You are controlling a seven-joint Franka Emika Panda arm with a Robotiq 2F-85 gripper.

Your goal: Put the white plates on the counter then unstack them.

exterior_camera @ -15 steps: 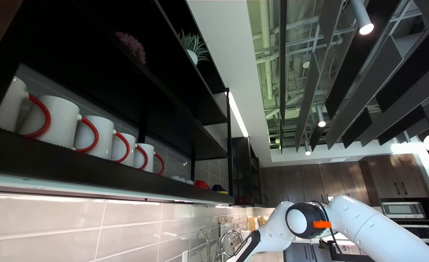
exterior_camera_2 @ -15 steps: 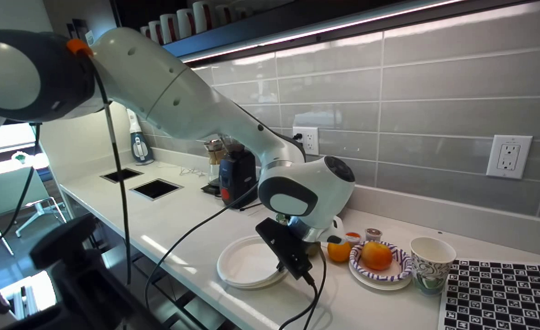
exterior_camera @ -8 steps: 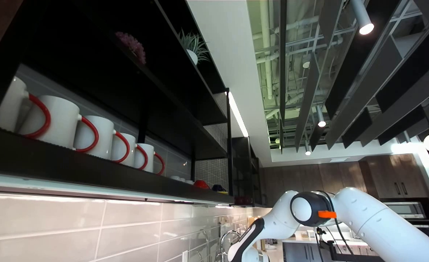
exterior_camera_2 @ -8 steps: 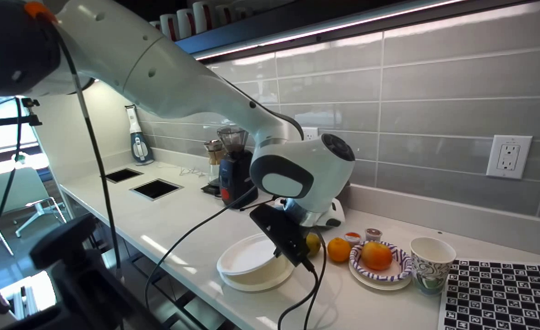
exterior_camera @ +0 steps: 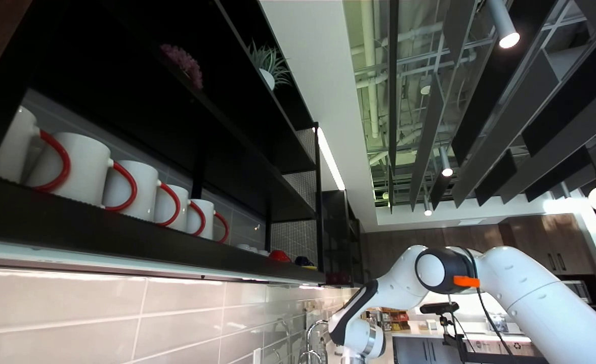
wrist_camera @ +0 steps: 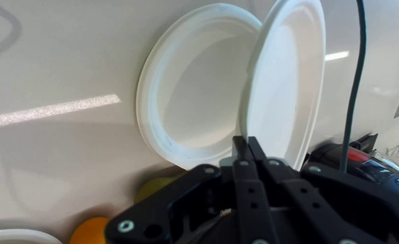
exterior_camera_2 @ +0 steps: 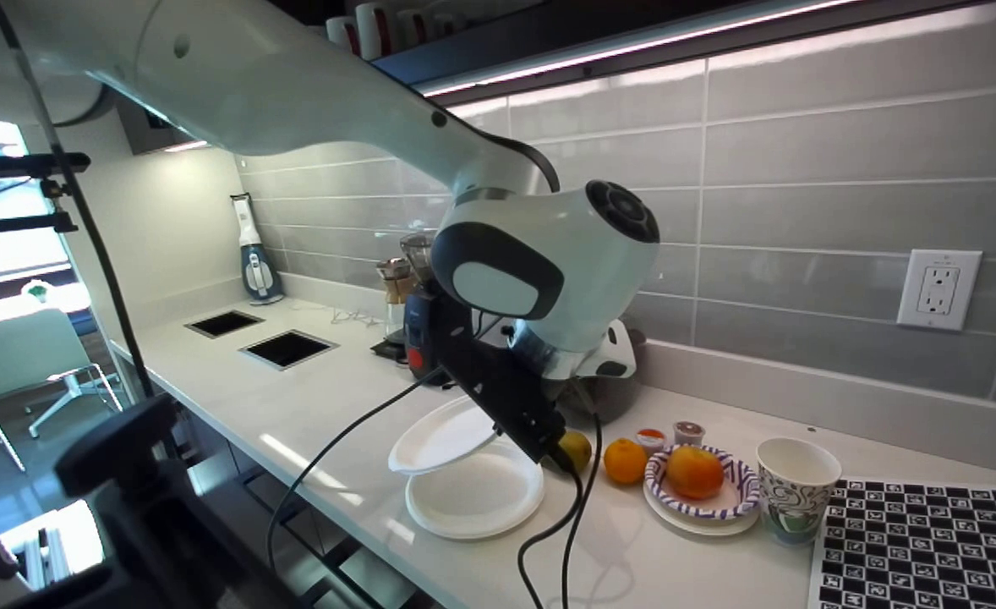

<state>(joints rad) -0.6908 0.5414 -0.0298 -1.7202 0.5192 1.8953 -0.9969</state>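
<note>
In the wrist view my gripper (wrist_camera: pixel 246 139) is shut on the rim of a white plate (wrist_camera: pixel 277 91), which stands steeply tilted, raised off the plate below. The lower white plate (wrist_camera: pixel 199 91) lies flat with its inside showing. An exterior view has the lifted plate (exterior_camera_2: pixel 446 433) tilted above and behind the lower plate (exterior_camera_2: pixel 475 492), which rests on the white counter (exterior_camera_2: pixel 354 381). There the fingers are hidden behind the black wrist camera. Another exterior view shows only the arm, its hand cut off by the bottom edge, and no plates.
A yellow-green fruit (exterior_camera_2: pixel 577 452), an orange (exterior_camera_2: pixel 625 461), an apple (exterior_camera_2: pixel 694 472) in a patterned bowl on a white plate (exterior_camera_2: pixel 705 528), and a paper cup (exterior_camera_2: pixel 796 482) sit right of the plates. A checkered board (exterior_camera_2: pixel 921 541) lies beyond. A grinder (exterior_camera_2: pixel 418 326) stands behind.
The arm has risen. The upper plate, lying on the lower one a second ago, has come up with the gripper, tilting and shifting away, so the lower plate is uncovered.
</note>
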